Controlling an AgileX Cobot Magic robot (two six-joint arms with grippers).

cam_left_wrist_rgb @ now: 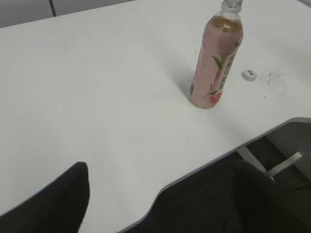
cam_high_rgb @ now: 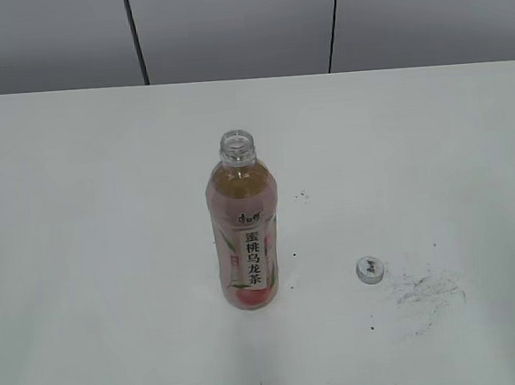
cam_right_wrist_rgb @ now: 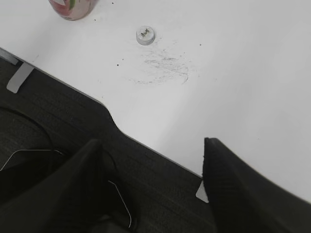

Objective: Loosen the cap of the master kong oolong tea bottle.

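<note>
The master kong oolong tea bottle [cam_high_rgb: 245, 238] stands upright in the middle of the white table with its neck open and no cap on it. It also shows in the left wrist view [cam_left_wrist_rgb: 216, 58], and its base shows in the right wrist view [cam_right_wrist_rgb: 73, 7]. The cap [cam_high_rgb: 369, 269] lies on the table to the bottle's right, apart from it, top side up; both wrist views show it too [cam_left_wrist_rgb: 249, 74] [cam_right_wrist_rgb: 145, 35]. Neither gripper shows in the exterior view. My left gripper [cam_left_wrist_rgb: 163, 167] is open and empty over the table's front edge. My right gripper [cam_right_wrist_rgb: 151, 141] is open and empty, also at the front edge.
The white table [cam_high_rgb: 81, 215] has a grey scuff patch [cam_high_rgb: 428, 289] just right of the cap. Its front edge [cam_left_wrist_rgb: 204, 167] has a curved cut-out, with dark floor below. A grey panelled wall [cam_high_rgb: 235, 25] stands behind the table.
</note>
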